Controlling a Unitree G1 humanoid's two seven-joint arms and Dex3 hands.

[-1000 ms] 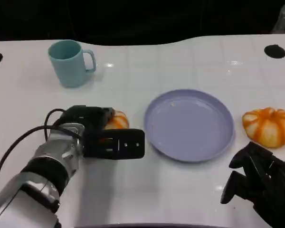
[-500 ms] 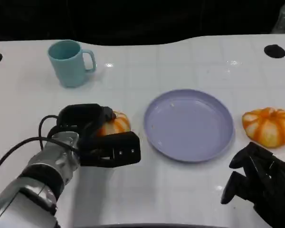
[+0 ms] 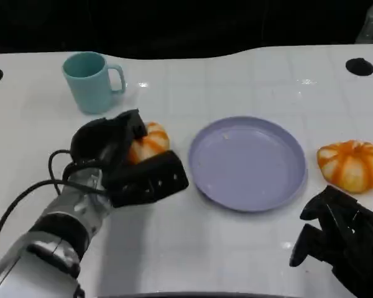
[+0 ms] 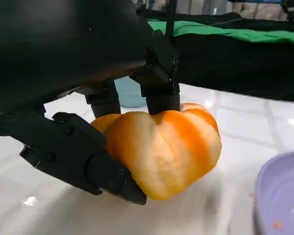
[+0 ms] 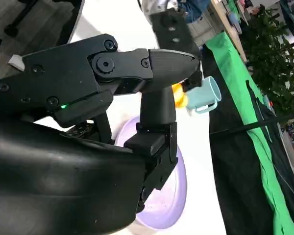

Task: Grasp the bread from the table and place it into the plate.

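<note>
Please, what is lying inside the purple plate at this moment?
The plate holds no bread: its inside shows bare purple with a few tiny crumbs or specks. One bread is held by the left hand beside it; the other bread lies on the table.

Bright overhead light, glare spots on table point(image 3: 248, 248) (dark bkgd); wrist views blurry close-up.

The bench point(image 3: 236, 261) is glossy white, marked with a faint grid of tile lines and catching small bright glints from lights overhead. Two round black holes point(image 3: 359, 66) sit near its far edge, one toward each end, and beyond that edge everything is dark. Farther back a black drape point(image 4: 245, 63) hangs with a green cloth point(image 4: 235, 30) above it, and leafy plants point(image 5: 272, 49) stand off to one side.
</note>
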